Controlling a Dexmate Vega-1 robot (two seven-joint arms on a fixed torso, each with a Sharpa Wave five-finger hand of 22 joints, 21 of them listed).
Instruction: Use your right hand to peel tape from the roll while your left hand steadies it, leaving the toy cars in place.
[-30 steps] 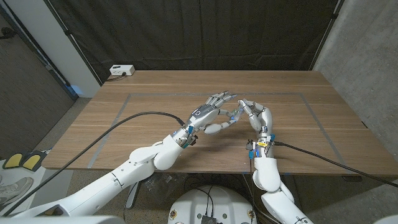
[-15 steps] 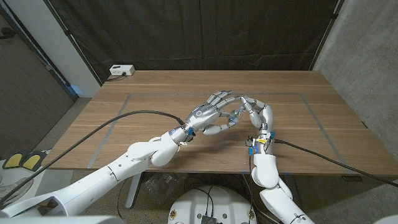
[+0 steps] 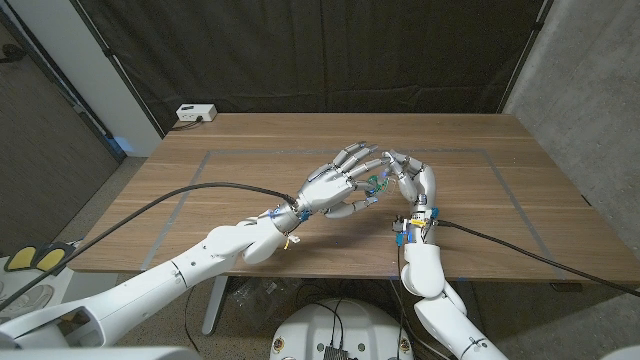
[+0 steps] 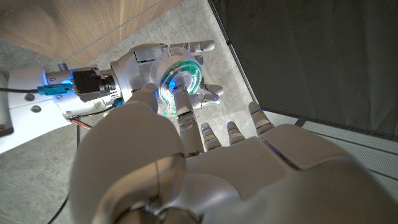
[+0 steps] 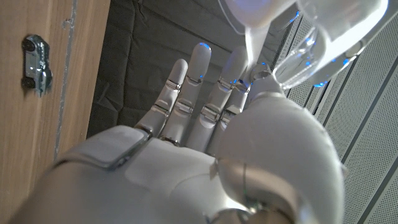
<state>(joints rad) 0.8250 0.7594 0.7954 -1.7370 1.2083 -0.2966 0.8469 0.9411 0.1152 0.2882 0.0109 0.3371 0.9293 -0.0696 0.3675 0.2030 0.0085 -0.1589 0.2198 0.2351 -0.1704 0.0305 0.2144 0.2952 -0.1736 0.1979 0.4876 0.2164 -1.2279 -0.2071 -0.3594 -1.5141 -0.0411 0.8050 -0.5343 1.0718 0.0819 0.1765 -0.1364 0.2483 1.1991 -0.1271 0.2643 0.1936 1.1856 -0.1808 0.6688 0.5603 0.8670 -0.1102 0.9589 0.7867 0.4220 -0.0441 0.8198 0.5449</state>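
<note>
My left hand (image 3: 335, 182) and right hand (image 3: 410, 182) meet above the counter (image 3: 200, 190) middle, both gripping the tape roll (image 4: 177, 81) (clear, green-cored) between their fingertips. One toy car (image 5: 35, 64) sits on the counter, well apart.

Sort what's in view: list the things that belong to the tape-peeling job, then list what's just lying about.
Part of the job:
tape roll, held up between the two hands
left hand, fingers on the roll
right hand, fingers on the roll
toy car on the table, to be left in place

Just lying about:
white box at the table's far left edge
wooden table
</note>
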